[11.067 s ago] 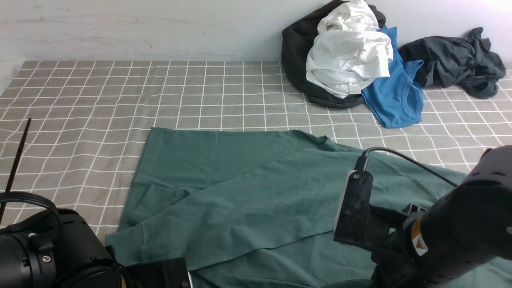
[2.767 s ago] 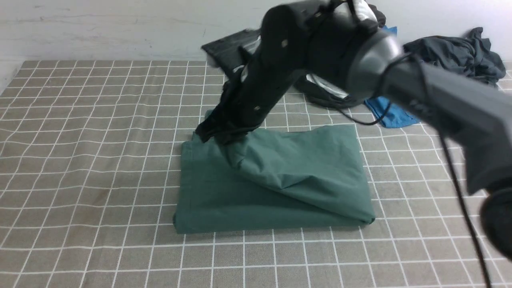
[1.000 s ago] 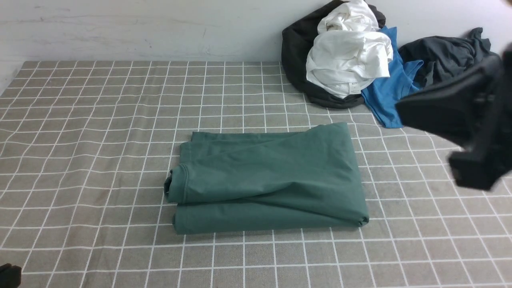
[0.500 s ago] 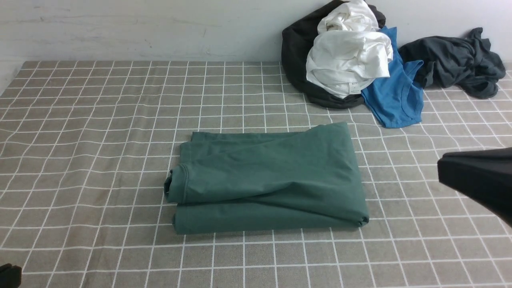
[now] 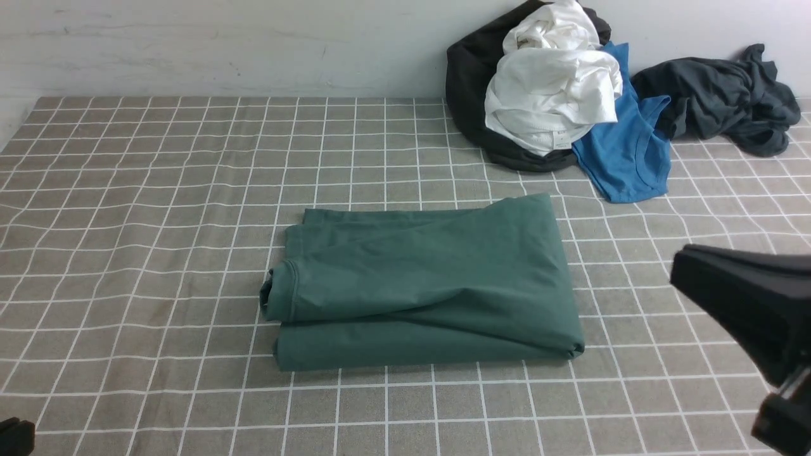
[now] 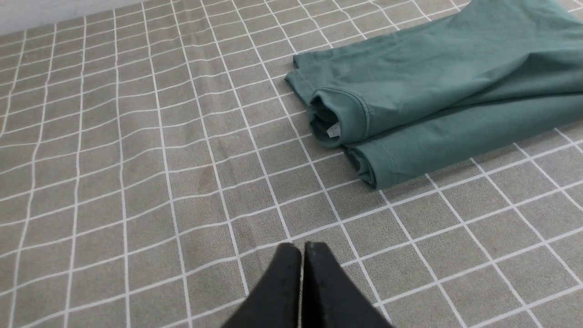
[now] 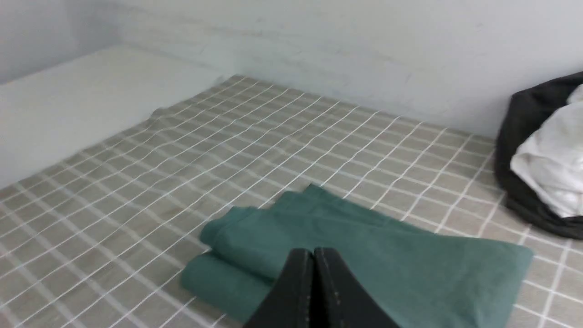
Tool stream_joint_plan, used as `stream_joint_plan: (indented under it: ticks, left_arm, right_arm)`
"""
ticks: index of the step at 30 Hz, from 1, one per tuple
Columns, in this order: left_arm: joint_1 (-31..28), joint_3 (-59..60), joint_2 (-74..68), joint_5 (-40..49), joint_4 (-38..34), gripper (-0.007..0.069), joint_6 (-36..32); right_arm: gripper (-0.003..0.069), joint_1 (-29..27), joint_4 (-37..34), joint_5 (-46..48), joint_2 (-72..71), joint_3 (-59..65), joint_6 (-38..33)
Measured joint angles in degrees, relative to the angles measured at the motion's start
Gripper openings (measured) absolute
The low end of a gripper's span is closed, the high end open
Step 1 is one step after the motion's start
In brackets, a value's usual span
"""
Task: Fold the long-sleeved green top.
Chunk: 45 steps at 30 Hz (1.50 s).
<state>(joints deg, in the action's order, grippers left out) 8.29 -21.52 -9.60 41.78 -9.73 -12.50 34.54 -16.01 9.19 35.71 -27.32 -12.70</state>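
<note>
With both the left pincer (image 6: pixel 297 255) and right pincer (image 7: pixel 310 259) clenched on nothing, the green top (image 5: pixel 431 278) lies folded mid-frame in the front view, so withdraw gently without brushing its layers.

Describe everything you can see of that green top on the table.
The green long-sleeved top is dark green, of soft, matte, jersey-like cloth. It lies folded into a low, wide bundle, longer side to side than front to back. A slanting upper layer crosses it, with creases along its front edge. At its left end are a stitched, rolled opening with a small pale label inside, and a second rolled end beside it. It rests on the grid-patterned cloth, in front of the other garments, and neither gripper holds it.
</note>
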Motion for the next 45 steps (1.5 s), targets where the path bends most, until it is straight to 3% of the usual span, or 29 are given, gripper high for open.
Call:
stream_joint_plan:
  ticks: [3,8,10,16,22,27,45]
  left_arm:
    - [0.0,0.0,0.0,0.0,0.0,-0.0007,0.0]
    - [0.0,0.0,0.0,0.0,0.0,-0.0007,0.0]
    - [0.0,0.0,0.0,0.0,0.0,-0.0007,0.0]
    - [0.0,0.0,0.0,0.0,-0.03,-0.0007,0.0]
    - [0.0,0.0,0.13,0.0,-0.03,-0.0007,0.0]
    - [0.0,0.0,0.2,0.0,-0.07,-0.0007,0.0]
    - [0.0,0.0,0.2,0.0,-0.07,-0.0007,0.0]
  right_arm:
    - [-0.0015,-8.63,0.06,-8.75,-7.54,10.9,2.94]
    - [-0.0015,-20.01,3.56,-9.19,-16.36,19.37,8.06]
    - [-0.0015,-29.62,10.0,-5.53,-23.21,23.92,12.7]
    - [-0.0015,-40.28,16.01,3.1,-34.81,28.85,18.13]
    - [-0.0015,-39.45,16.01,9.76,-36.29,28.92,18.35]
    - [-0.0015,-36.06,16.01,10.52,-36.29,28.82,18.35]
    - [-0.0015,-35.88,16.44,10.86,-36.29,28.82,18.35]
